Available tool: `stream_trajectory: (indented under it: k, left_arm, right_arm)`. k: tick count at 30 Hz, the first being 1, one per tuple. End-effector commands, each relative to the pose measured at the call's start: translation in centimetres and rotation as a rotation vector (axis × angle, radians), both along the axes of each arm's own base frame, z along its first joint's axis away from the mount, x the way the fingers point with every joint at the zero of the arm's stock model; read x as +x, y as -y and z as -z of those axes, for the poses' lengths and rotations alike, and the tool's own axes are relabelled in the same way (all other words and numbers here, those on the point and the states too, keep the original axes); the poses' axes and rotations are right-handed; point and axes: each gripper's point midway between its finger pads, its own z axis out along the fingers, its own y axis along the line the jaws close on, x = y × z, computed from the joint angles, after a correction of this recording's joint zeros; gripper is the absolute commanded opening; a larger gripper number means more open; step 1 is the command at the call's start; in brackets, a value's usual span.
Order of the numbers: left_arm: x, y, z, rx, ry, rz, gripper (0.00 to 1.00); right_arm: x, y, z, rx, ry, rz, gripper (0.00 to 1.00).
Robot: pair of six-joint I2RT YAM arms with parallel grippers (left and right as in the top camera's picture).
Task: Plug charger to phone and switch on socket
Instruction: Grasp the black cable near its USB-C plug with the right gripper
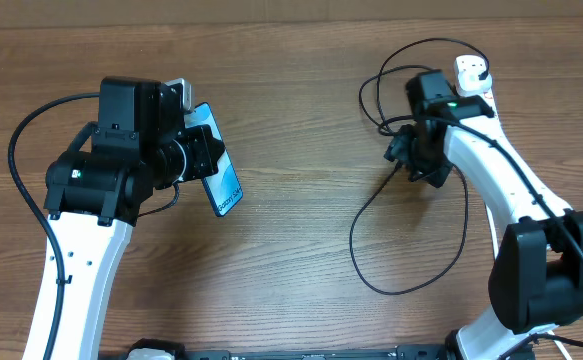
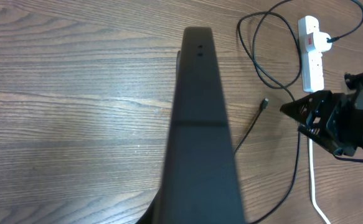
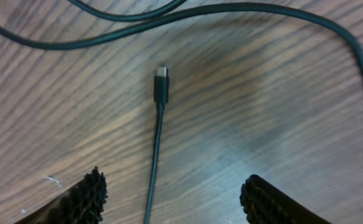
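My left gripper (image 1: 203,150) is shut on the phone (image 1: 221,165) and holds it tilted on edge above the table, its blue-teal screen showing. In the left wrist view the phone (image 2: 200,137) is a dark slab seen edge-on. The charger (image 1: 371,240) loops over the table at the right. Its connector tip (image 3: 161,81) lies flat on the wood, and it also shows in the left wrist view (image 2: 264,103). My right gripper (image 3: 174,186) (image 1: 411,160) is open and hovers low over the cable just behind the tip; overhead it is left of the socket. The socket (image 1: 471,72) lies at the far right.
The socket's thick white cord (image 2: 312,180) runs toward the front along the right side. More loops of black cable (image 1: 396,70) lie left of the socket. The table is brown wood (image 1: 291,250).
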Motion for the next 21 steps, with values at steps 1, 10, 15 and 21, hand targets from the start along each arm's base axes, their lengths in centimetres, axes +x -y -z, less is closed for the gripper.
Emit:
stream_trajectory:
  k: [1,10,15,21]
  left_arm:
    - [0.1,0.2,-0.6,-0.017,0.014,-0.007,0.04]
    - [0.3,0.2,-0.8,-0.017,0.025,-0.008,0.04]
    - [0.4,0.2,-0.8,-0.017,0.027,-0.008,0.04]
    - [0.5,0.2,-0.9,-0.018,0.034,-0.008,0.05]
  right_arm:
    - [0.2,-1.4,0.1,0.084,0.012,-0.041,0.66]
    - [-0.8,-1.8,0.6,0.052,-0.028,0.044,0.56]
    - [-1.3,-1.7,2.1,0.055,-0.032,0.044,0.56]
    - [-0.6,-1.8,4.3,0.067,0.029,0.031,0.56]
